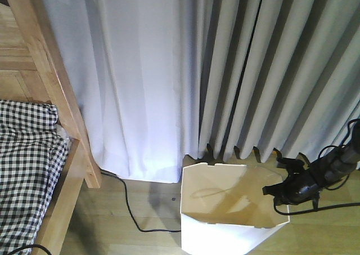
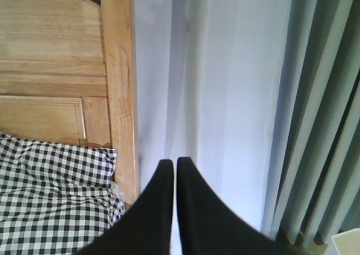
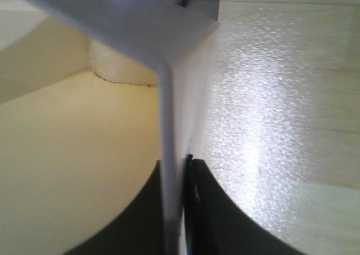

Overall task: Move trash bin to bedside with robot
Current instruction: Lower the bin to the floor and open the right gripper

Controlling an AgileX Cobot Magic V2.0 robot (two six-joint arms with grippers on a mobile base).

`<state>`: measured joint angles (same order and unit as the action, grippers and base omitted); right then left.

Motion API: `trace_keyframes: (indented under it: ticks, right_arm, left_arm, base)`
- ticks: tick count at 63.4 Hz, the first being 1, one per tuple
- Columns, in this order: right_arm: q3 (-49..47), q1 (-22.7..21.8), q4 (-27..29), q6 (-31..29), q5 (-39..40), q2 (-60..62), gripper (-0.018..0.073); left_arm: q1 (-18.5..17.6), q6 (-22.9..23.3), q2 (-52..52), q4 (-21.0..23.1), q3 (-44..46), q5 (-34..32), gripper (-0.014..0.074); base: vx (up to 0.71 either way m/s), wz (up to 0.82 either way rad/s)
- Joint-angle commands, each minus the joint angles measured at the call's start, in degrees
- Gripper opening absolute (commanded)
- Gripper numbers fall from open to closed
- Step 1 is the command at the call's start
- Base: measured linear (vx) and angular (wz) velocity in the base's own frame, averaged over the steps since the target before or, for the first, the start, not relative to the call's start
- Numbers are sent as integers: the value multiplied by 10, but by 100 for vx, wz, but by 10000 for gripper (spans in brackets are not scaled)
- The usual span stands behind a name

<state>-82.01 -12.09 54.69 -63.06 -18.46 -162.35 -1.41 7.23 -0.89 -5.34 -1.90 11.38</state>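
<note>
The white trash bin (image 1: 225, 232) with a cream inside stands on the wooden floor at lower centre-right, before the curtains. My right gripper (image 1: 279, 196) is shut on its right rim; in the right wrist view the thin white wall (image 3: 167, 153) runs between the two black fingers (image 3: 205, 210), one inside, one outside. The bed with its light wooden frame (image 1: 42, 58) and checked bedding (image 1: 28, 165) is at the left, a gap of floor away from the bin. My left gripper (image 2: 170, 164) is shut on nothing, held in the air facing the bedpost (image 2: 119, 86) and curtain.
Pale curtains (image 1: 225, 69) hang to the floor behind the bin. A black cable (image 1: 130, 210) trails across the floor between bed and bin. The bed's headboard (image 2: 45, 69) fills the left of the left wrist view.
</note>
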Motion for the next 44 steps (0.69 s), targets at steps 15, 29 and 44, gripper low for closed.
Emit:
trace_keyframes:
  ticks: [15, 29, 44]
  right_arm:
    - [-162, 0, -55, 80, -141, -83, -1]
    - [-238, 21, -75, 87, -126, -130, 4]
    - [-298, 46, -159, 203, -116, -175, 17]
  left_arm:
    - [0, 1, -8, 0, -15, -46, -6]
    - [0, 1, -8, 0, -15, -46, -6]
    - [0, 1, -8, 0, -15, -46, -6]
  base:
    - [0, 0]
    - [0, 0]
    - [0, 0]
